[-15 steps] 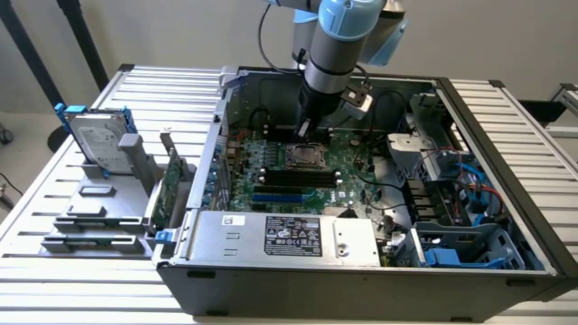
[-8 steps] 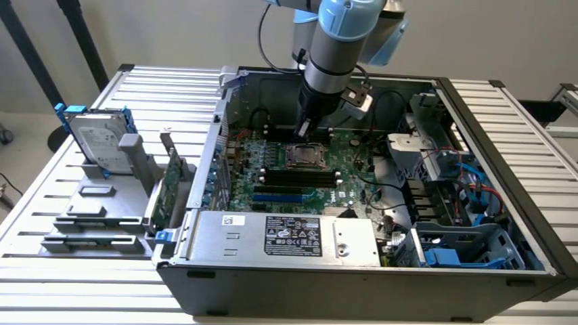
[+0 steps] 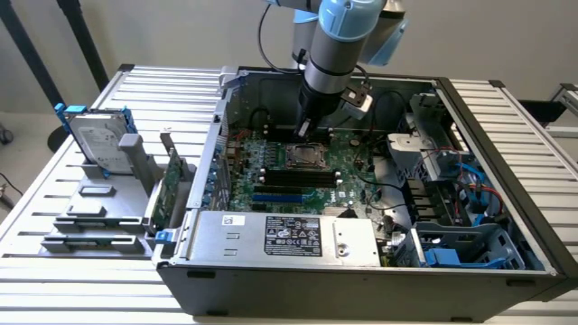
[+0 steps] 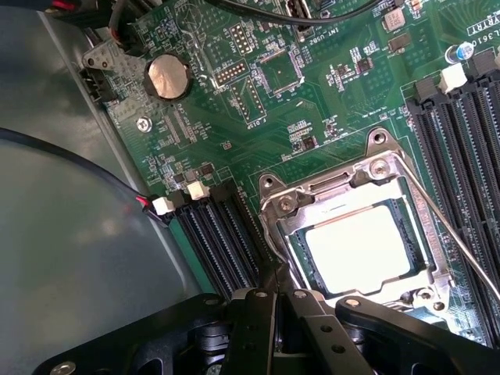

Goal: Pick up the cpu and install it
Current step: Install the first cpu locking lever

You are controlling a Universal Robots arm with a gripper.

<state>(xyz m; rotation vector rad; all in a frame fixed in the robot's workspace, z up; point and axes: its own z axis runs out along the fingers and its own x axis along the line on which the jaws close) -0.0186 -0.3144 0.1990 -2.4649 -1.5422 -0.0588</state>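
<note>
Cpu (image 4: 358, 248) – flat square, pale silver lid, glaring bright – sits in socket frame (image 4: 275, 205) on green motherboard (image 4: 328, 101), inside open pc case (image 3: 532, 250). Gripper (image 4: 280, 291) w/ jaws fully closed, holding nothing, tips just beside frame edge. Hard drive (image 3: 97, 142) stands in grey rack (image 3: 135, 203) outside case.

The arm (image 3: 327, 54) is a grey tube with pale blue joint caps and a black cable looping beside it. Its end effector (image 4: 275, 312) is matte black, with linked bars fastened by small silver screws.
</note>
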